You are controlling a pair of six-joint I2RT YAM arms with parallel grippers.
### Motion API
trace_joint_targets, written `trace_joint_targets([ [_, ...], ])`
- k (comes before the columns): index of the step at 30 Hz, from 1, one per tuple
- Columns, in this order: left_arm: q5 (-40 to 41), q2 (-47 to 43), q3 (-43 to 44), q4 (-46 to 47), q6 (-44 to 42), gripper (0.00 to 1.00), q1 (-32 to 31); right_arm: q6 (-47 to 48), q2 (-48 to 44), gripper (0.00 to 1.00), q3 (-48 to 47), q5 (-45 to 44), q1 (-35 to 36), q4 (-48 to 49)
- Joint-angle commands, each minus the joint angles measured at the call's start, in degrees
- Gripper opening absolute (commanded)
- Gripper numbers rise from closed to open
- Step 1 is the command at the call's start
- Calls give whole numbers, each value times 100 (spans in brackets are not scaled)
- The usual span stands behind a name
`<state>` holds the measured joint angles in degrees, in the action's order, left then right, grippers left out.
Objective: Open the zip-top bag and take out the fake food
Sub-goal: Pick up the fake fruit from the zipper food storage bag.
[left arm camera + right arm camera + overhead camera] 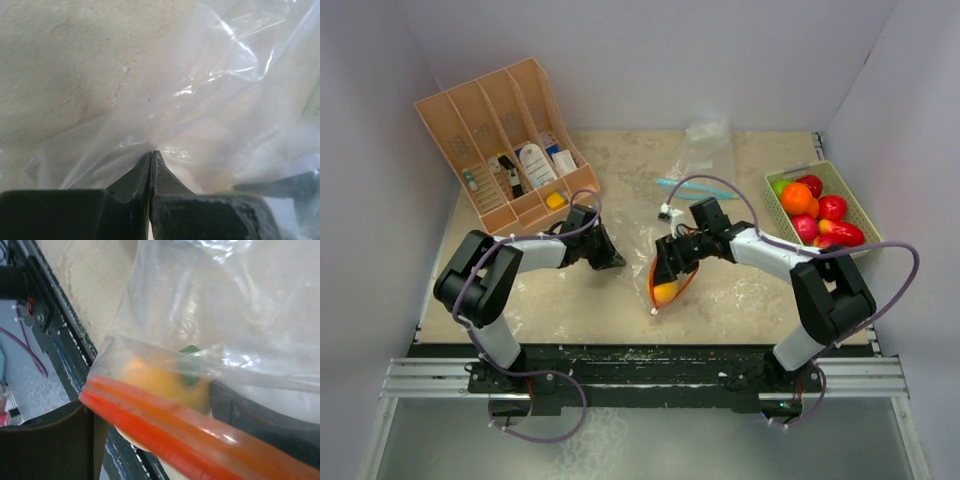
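Note:
The clear zip-top bag (653, 292) with a red-orange zip band (165, 432) hangs between my two grippers at the table's middle. My left gripper (614, 261) is shut on a fold of the bag's clear film (200, 100), its fingertips (151, 153) pressed together. My right gripper (669, 277) is closed around a yellow-orange toy fruit (160, 385) with a green stem, which sits inside the bag at its mouth; the zip band crosses in front of the fingers (55, 440). The fruit also shows in the top view (665, 293). Several other fake fruits (815, 210), red, orange and green, lie in the pale green tray (855, 205).
A peach compartment organizer (505, 140) with small items stands at the back left. Another clear bag (708, 140) and a blue stick (695, 188) lie at the back. A small white piece (665, 212) lies near the right arm. The table's front rail (60, 330) is close below the bag.

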<state>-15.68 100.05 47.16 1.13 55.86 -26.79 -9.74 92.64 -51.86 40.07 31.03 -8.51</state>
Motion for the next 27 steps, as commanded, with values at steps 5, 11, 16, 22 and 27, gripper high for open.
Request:
trace_joint_targets([
  [5, 661, -134, -497, -210, 109, 0, 101, -145, -717, 46, -965, -17, -1041, -940],
  [11, 666, -194, -495, -220, 112, 0, 112, -278, -793, 47, -1715, -153, -1689, -1272],
  [16, 642, -147, -479, -205, 85, 0, 142, 358, -459, 49, -2486, 4, -2045, -2146],
  [22, 579, -79, -447, -95, 88, 0, 156, 151, -479, 49, -2336, 450, -2215, -1853],
  [27, 558, -216, -223, -267, -107, 0, 156, -4, -552, 49, -2080, 536, -2219, -1645],
])
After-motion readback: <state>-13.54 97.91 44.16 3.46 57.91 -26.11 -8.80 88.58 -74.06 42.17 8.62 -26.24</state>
